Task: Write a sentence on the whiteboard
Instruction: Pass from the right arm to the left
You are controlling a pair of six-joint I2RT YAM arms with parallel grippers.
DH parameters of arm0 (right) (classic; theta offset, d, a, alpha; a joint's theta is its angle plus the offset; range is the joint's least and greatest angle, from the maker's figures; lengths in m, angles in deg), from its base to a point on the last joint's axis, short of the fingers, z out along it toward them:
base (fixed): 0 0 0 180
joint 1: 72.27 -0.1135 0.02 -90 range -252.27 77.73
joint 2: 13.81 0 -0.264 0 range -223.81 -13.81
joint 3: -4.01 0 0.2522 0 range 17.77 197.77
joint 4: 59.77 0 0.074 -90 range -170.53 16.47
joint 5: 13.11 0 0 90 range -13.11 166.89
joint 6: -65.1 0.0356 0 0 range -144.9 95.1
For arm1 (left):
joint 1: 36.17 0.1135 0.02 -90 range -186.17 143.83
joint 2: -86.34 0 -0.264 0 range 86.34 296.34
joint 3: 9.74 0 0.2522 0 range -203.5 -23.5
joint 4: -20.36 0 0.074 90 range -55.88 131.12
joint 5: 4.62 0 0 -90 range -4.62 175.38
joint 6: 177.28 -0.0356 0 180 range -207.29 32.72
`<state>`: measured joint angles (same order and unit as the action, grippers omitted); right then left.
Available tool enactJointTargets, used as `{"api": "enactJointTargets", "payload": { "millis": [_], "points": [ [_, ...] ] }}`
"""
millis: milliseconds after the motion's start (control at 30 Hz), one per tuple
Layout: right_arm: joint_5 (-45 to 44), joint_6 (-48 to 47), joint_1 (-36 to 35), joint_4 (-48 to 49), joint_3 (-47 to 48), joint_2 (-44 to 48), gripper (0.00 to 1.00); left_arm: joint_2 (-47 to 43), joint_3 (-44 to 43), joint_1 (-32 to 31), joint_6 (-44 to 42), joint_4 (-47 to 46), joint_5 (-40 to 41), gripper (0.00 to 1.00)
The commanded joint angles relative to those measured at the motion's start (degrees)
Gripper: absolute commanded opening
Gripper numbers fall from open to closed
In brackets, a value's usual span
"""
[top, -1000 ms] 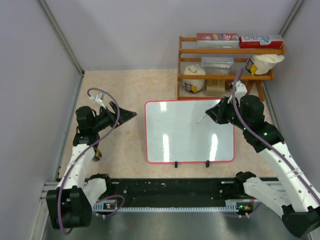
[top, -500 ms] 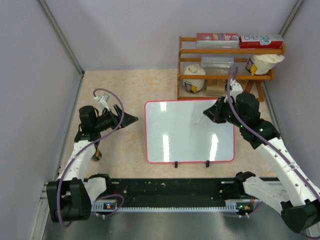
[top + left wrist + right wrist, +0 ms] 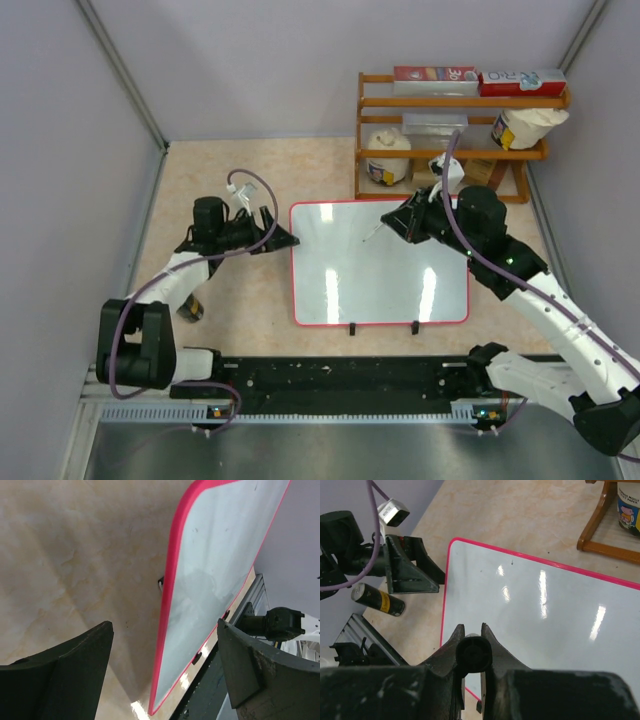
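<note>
- Watching from above, I see the whiteboard [image 3: 340, 270] lying in the middle of the table [image 3: 250, 170], its two small black feet at the near edge. Its surface is blank, so no word of the sentence is on it yet.
- The right gripper [image 3: 398, 222] is clamped tight on a pen [image 3: 473, 652] and holds it over the upper middle of the board. I cannot tell if the tip touches the surface.
- The left gripper [image 3: 283, 232] stands with its jaws wide apart and nothing between them, just beside the board's upper left corner.
- To do this step well, I think the pen should first go toward the upper left, so that the words have room to run.
- The pressure should be light and even, because a hard push may shift the board. The left jaws could close on the red frame to steady it.
- Behind the board stands a wooden rack [image 3: 455, 101]. Two flat boxes [image 3: 435, 74] lie on top of it.
- A white jar [image 3: 388, 155] is on the lower shelf and a white tub [image 3: 525, 125] lies tilted on the right. What is inside them does not show.
</note>
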<state>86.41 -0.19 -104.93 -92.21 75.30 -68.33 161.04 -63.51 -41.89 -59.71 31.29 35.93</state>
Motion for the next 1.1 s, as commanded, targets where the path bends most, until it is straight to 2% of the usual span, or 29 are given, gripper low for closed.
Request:
{"api": "enactJointTargets", "payload": {
  "millis": [0, 200, 333, 500, 667, 733, 833, 1000, 1067],
  "points": [
    [1.55, 1.31, -1.0, 7.16, 1.88, -0.32, 0.0, 3.95, -3.15, -0.09, -2.0, -6.12, -1.87, 0.87],
    [3.13, 1.57, -1.0, 8.65, 0.91, -0.06, 0.0, 8.26, -2.79, -0.09, 0.11, -15.18, -8.19, 0.85],
    [3.93, 1.39, -1.08, 10.23, -0.05, 0.91, 0.0, 10.64, -3.58, -0.17, -0.06, -17.56, -10.49, 0.83],
    [4.19, 1.31, -1.08, 10.94, -1.02, 1.44, 0.0, 11.88, -2.27, -0.44, 3.62, -24.83, -12.42, 0.79],
    [4.63, 1.48, -1.08, 11.21, -1.55, 1.61, 0.0, 11.35, -1.56, -0.61, 3.55, -25.3, -11.73, 0.79],
    [4.54, 1.57, -1.0, 11.12, -1.73, 1.87, 0.0, 10.56, -2.26, -0.61, 1.7, -20.76, -11.11, 0.8],
    [4.54, 1.48, -1.0, 10.77, -1.64, 2.49, 0.0, 6.62, -2.79, -0.61, -1.99, -13.38, -5.33, 0.83],
    [5.94, 1.57, -1.0, 9.98, -1.2, 2.67, 0.0, -7.61, -4.55, -1.05, -8.05, -0.97, 16.34, 0.89],
    [6.65, 1.66, -1.08, 9.89, -1.03, 2.75, 0.0, -13.22, -6.04, -3.41, -11.03, 4.99, 22.0, 0.9]
  ]
}}
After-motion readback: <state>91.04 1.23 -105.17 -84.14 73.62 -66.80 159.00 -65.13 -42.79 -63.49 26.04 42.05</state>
